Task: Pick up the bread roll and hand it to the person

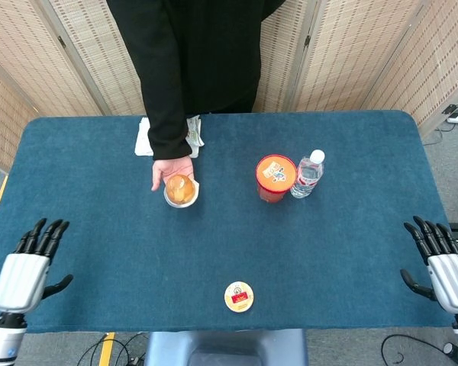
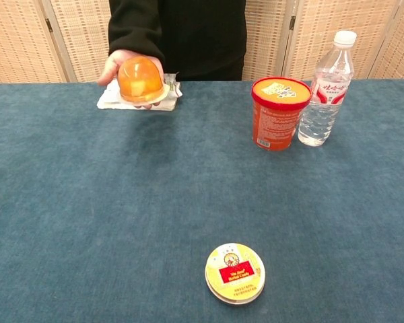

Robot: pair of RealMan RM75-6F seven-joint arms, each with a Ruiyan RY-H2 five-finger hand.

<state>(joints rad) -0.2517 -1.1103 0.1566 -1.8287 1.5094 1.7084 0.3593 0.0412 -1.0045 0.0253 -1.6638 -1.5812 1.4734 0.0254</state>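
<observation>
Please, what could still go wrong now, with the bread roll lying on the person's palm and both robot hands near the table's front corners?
The bread roll only sits on the person's hand, so it might slip onto the table. The left hand and right hand hang open at the edge and are too far away to catch it.

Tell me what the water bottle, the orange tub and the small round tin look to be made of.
Water bottle: clear glossy plastic, see-through ribbed wall, white cap. Orange tub: probably printed paperboard or plastic, with a matte printed wall and lid. Small round tin: likely metal, going by its shiny pale rim and printed top, though plastic is possible.
</observation>
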